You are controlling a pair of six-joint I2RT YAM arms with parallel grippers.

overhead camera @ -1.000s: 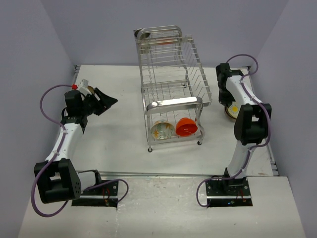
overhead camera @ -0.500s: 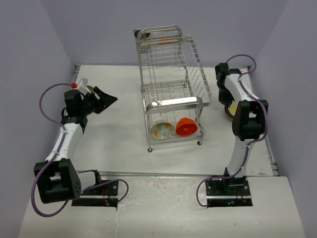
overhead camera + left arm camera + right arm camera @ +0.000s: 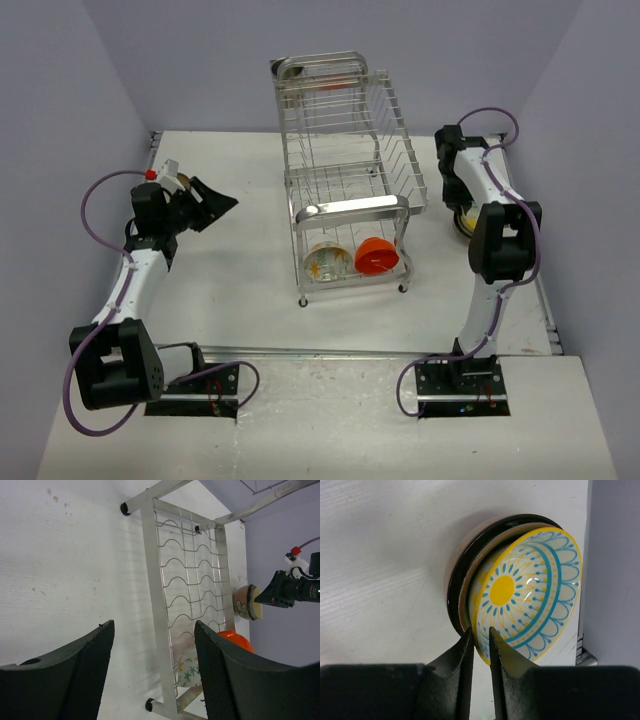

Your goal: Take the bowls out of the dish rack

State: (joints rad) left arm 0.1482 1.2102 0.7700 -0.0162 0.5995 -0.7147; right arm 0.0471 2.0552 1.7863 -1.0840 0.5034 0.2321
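Lavender walls (image 3: 200, 60) close in a white table (image 3: 230, 290), and we take the two-tier chrome dish rack (image 3: 352, 208) at its middle as our landmark. In the rack's lower tier, at the near end, we see two bowls standing on edge side by side: an orange-red bowl (image 3: 377, 257) and, to its left, a pale leaf-patterned bowl (image 3: 327, 262).

To the right of the rack, on the table, a yellow-and-blue bowl (image 3: 525, 590) leans tilted inside a dark-rimmed bowl (image 3: 457, 580). The right gripper (image 3: 479, 635) is at this pair. Its fingers stand close together on either side of the yellow rim. We cannot tell whether they pinch it or merely straddle it.

Well to the left of the rack, the left gripper (image 3: 215, 205) points toward it above the table. Its fingers are spread wide and hold nothing.
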